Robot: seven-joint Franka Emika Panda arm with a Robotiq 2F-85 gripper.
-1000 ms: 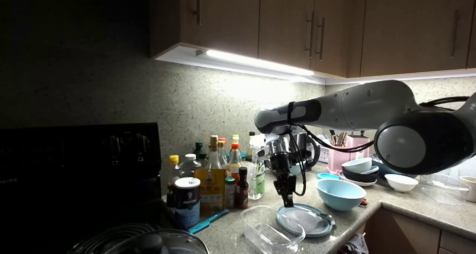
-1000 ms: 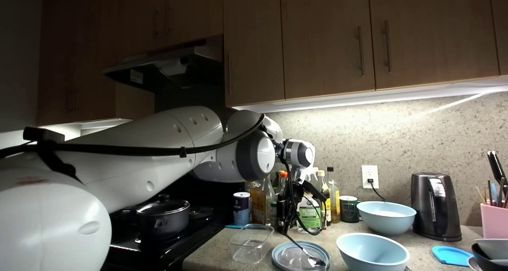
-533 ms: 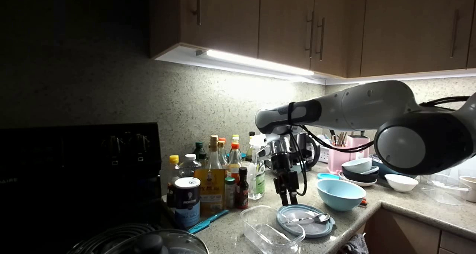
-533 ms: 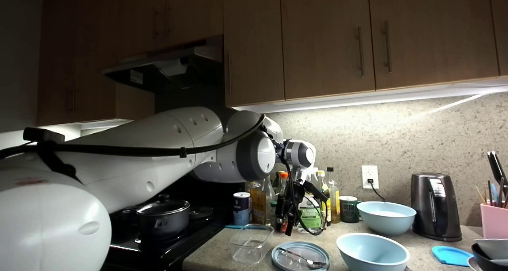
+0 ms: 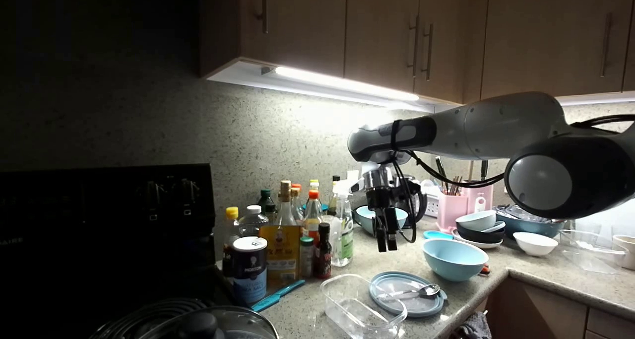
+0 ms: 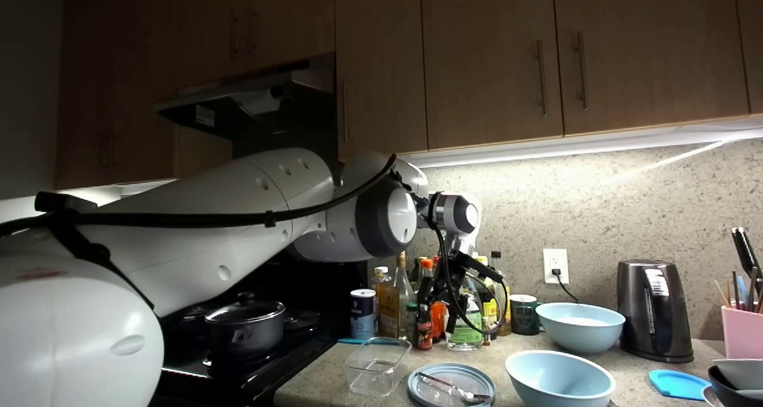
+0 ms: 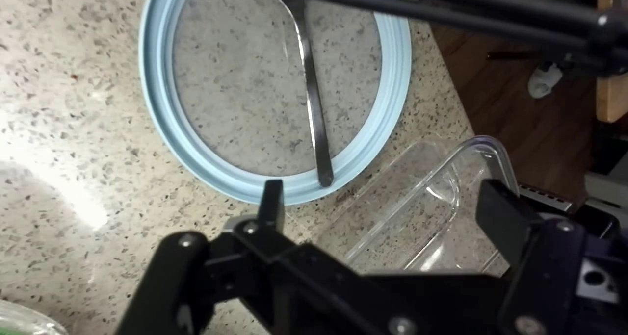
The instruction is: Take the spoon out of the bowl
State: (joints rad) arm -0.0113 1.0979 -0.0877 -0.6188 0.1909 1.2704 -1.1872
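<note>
In the wrist view the hand (image 7: 380,188) partly covers the clear container (image 7: 414,197) beneath, the spoon (image 7: 315,112) ahead has its head out of sight, and in an exterior view the bottom edge crops the bowl (image 6: 560,380) right of the hand.

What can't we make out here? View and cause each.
Head of the spoon: wrist view, mostly lost behind black bars and past top edge.
Contents of the pot: an exterior view, covered by its lid.
Clear and green thing: wrist view, cut off by lower left corner.
</note>
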